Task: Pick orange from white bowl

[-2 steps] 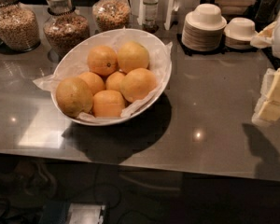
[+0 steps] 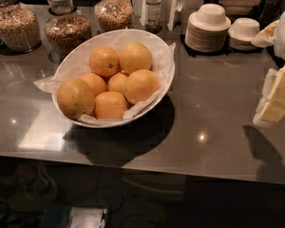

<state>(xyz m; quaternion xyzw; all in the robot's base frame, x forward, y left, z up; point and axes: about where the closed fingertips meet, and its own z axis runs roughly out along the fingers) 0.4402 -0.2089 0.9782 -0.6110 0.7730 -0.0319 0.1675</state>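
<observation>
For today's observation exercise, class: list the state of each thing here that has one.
Large dull yellowish-tan orange: in bowl's left end, ungrasped.
Wide white oval paper-lined bowl: upright, holding seven oranges.
Glass grain jars: upright, filled.
Pincer: at right edge, clear of bowl.

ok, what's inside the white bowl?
White bowl: crinkled paper liner, seven oranges, the largest orange front left. Anything beneath the pile is covered. Gripper sits far right, outside it.

Glass jars of brown grain point(image 2: 66, 30) stand at the back of the shiny grey counter point(image 2: 213, 103). Stacked small white bowls point(image 2: 208, 25) sit back right. The gripper point(image 2: 275, 103) hangs at the right edge.
</observation>
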